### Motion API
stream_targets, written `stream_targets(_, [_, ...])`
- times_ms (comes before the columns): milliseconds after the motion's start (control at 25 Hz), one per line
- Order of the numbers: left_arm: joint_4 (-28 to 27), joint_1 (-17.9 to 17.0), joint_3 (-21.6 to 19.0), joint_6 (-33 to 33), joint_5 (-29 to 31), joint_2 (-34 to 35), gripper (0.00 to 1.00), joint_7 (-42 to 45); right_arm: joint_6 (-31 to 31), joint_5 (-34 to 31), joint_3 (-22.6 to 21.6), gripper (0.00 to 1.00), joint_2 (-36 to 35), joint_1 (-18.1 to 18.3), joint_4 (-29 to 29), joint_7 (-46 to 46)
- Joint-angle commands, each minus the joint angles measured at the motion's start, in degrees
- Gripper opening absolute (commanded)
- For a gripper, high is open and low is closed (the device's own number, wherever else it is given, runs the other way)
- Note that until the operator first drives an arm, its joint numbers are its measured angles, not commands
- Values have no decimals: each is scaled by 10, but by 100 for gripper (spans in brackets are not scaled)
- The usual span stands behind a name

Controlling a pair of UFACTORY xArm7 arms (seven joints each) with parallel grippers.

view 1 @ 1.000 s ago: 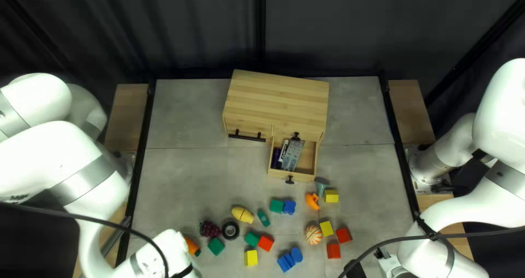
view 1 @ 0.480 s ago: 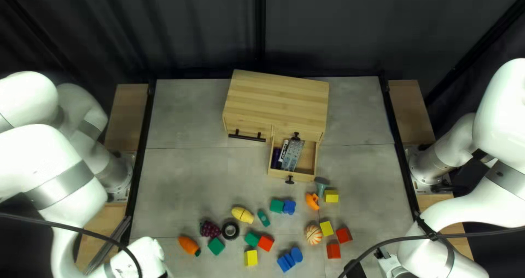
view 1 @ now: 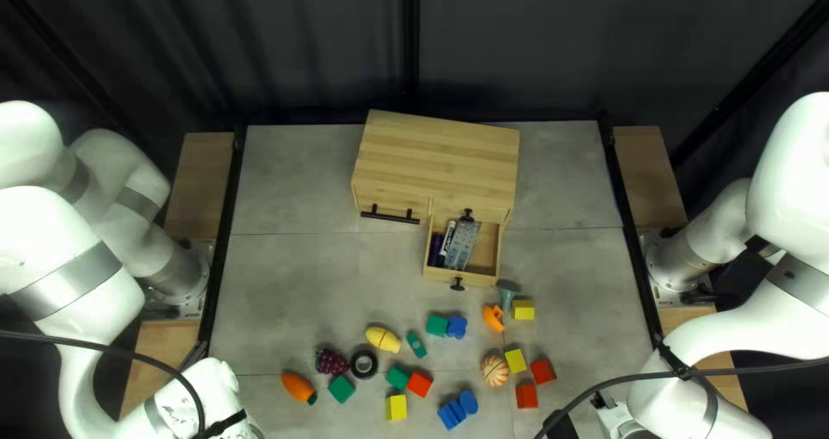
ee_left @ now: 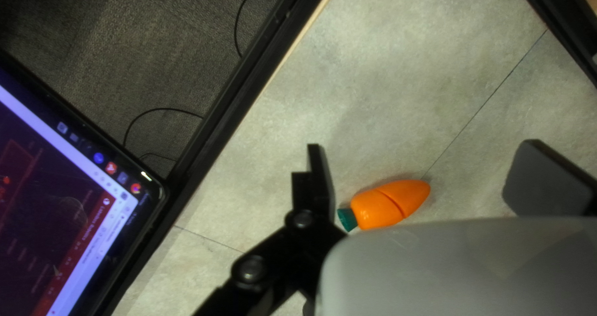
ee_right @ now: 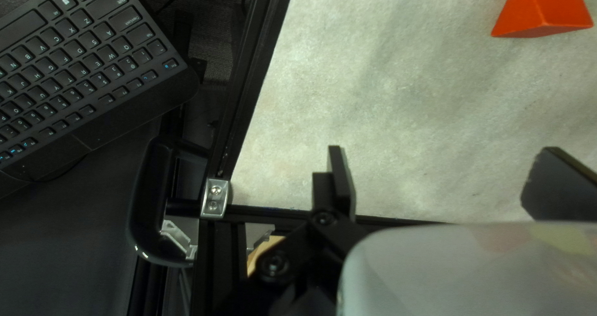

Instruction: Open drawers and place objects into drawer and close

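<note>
Hovering low beside the table's near left corner, with the left gripper [view 1: 240,420] tipped over the tabletop [view 1: 294,292] at the end of a bent white arm. Seen from the wrist, showing the left gripper [ee_left: 423,160] with fingers wide apart and the orange toy carrot [ee_left: 388,205] lying on the tabletop in the space between, nearer to one finger. Waiting at the near right corner, the right gripper [view 1: 561,426], also spread wide above bare tabletop, near a red block [ee_right: 540,8] and across the table edge from a black keyboard [ee_right: 87,61]. Standing toward the far side, a wooden cabinet [view 1: 440,150] with its small right-hand drawer [view 1: 486,251] pulled out and holding a white marker [view 1: 447,239], a dark marker [view 1: 435,249] and a flat speckled grey piece [view 1: 463,242]. Shut behind a black bar handle [view 1: 390,218], the wider drawer [view 1: 393,199] to the left. Scattered across the near half of the table: toy grapes [view 1: 332,361], a black ring [view 1: 363,375], a yellow toy fruit [view 1: 383,339], a striped orange ball [view 1: 495,370], and blocks in green, red, yellow and blue. Glowing just past the near edge, a laptop screen [ee_left: 56,198].
</note>
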State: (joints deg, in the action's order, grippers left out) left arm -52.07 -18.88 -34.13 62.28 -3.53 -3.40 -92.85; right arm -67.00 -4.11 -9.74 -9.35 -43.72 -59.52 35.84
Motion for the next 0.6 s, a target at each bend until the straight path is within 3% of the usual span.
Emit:
stream_targets(40, [0,0,0,0,0,0,100,0,-6,-20,-1,100,24,0,15,-29])
stream_targets(360, [0,0,0,0,0,0,100,0,-67,-58,22,100,118,20,39,-197])
stream_targets(600, [0,0,0,0,0,0,100,0,-57,-85,57,100,106,54,33,-342])
